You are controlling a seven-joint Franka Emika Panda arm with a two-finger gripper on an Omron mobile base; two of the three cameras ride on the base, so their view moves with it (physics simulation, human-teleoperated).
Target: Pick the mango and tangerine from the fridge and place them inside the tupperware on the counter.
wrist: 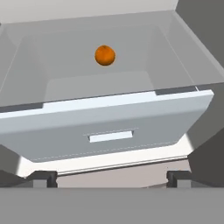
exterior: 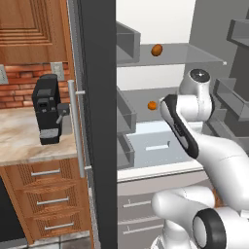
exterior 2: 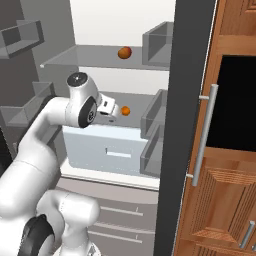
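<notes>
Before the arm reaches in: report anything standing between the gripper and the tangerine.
Nothing visible blocks it. In the hand view the open gripper looks straight at the tangerine, which sits alone on the fridge shelf above the pale drawer. The mango is one shelf higher.

Light: even and flat around me, brightest on the fridge back wall.
Shadows: soft, faint.
Sharpness: crisp everywhere, no glare.
</notes>
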